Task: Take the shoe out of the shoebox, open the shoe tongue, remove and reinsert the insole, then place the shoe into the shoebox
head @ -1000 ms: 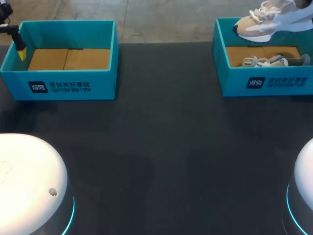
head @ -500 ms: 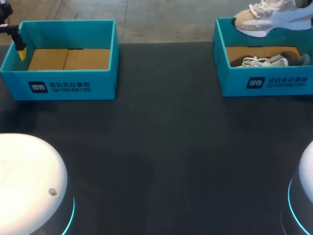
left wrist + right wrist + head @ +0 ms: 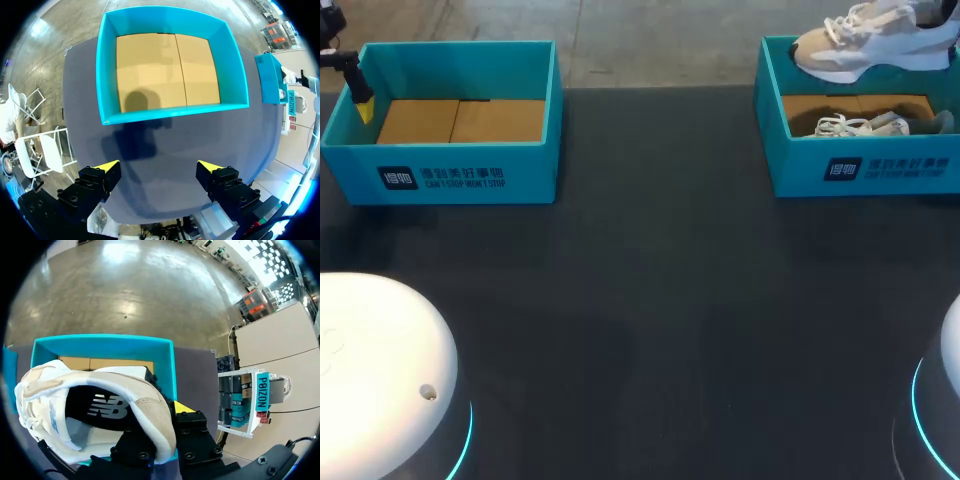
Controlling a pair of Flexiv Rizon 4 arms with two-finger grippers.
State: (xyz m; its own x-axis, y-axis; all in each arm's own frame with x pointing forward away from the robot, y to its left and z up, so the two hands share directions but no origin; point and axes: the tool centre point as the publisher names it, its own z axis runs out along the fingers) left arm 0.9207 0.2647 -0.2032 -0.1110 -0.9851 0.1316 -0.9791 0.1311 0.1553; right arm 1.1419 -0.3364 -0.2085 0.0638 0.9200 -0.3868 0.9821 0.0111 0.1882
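Observation:
A beige and white sneaker (image 3: 865,45) hangs above the back wall of the right teal shoebox (image 3: 790,165), toe toward the left. My right gripper (image 3: 161,432) is shut on the shoe's heel collar (image 3: 150,412), one finger inside the shoe (image 3: 95,400) and one outside. A second sneaker (image 3: 865,126) lies inside that box with loose laces. My left gripper (image 3: 159,167) stands open and empty over the table, just short of the left teal shoebox (image 3: 107,75). In the head view the left gripper (image 3: 361,105) sits at that box's left wall.
The left shoebox (image 3: 440,178) holds nothing but its brown cardboard floor (image 3: 460,120). Dark table (image 3: 660,300) stretches between and in front of the two boxes. My arms' white bases fill the near corners.
The held sneaker has sunk a little over the right box and levelled out. The left arm has not moved.

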